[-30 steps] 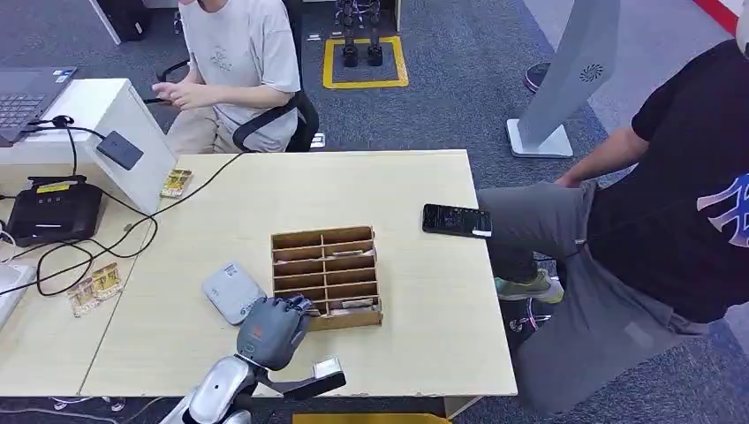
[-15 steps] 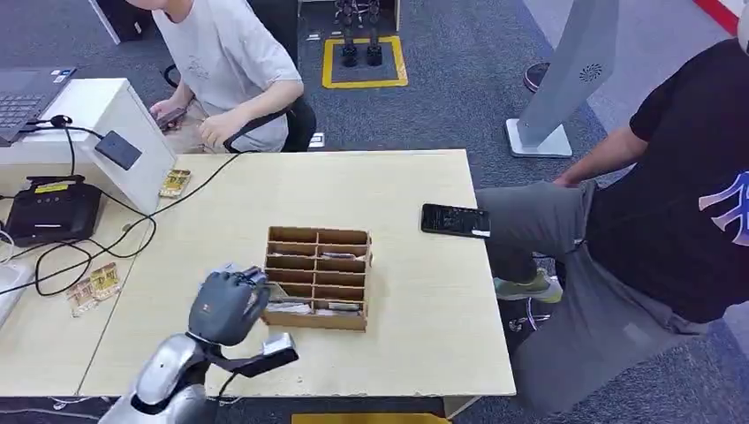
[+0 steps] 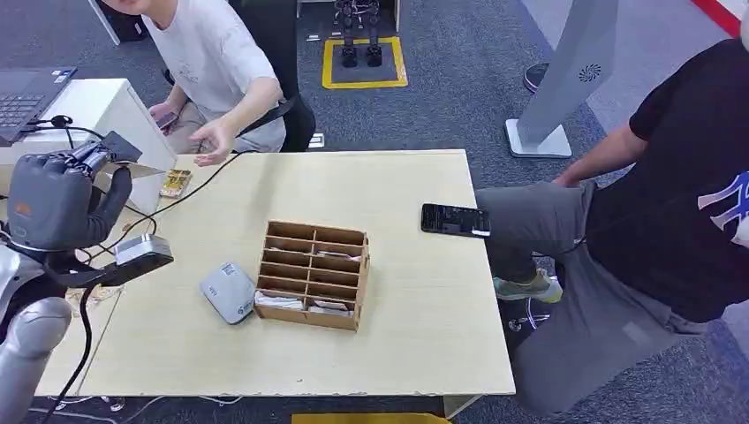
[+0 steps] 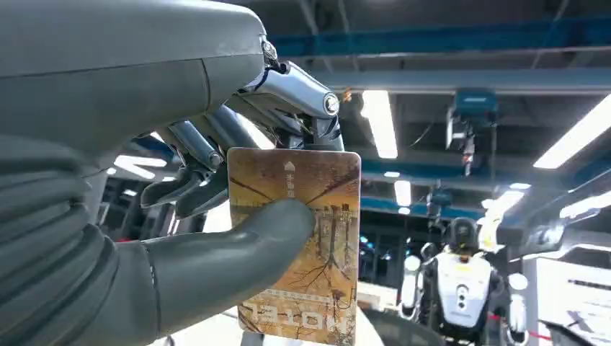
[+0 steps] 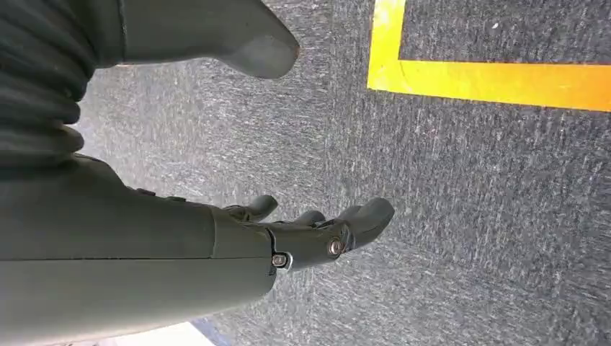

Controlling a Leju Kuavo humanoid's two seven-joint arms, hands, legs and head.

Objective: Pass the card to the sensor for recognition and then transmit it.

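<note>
My left hand point(image 3: 53, 201) is raised at the table's left end and pinches a brown hotel card point(image 4: 328, 281) between thumb point(image 4: 238, 245) and fingers. In the head view its fingertips are close in front of the dark sensor pad point(image 3: 124, 144) on the slanted face of the white box point(image 3: 106, 102); I cannot tell whether the card touches the pad. The wooden card box point(image 3: 311, 274), with several slots and cards in its lower ones, stands mid-table. My right hand point(image 5: 310, 234) hangs over the grey carpet with its fingers apart, holding nothing.
A grey device point(image 3: 228, 291) lies left of the card box. A black phone point(image 3: 455, 219) lies by the table's right edge. Loose cards point(image 3: 175, 182), cables and a black unit point(image 3: 53, 212) sit at the left. A seated person's hand point(image 3: 212, 146) reaches over the far edge; another person sits at the right.
My left hand has lifted from the card box with the card and swung up and left to the sensor pad. The seated person leaned forward and extended a hand.
</note>
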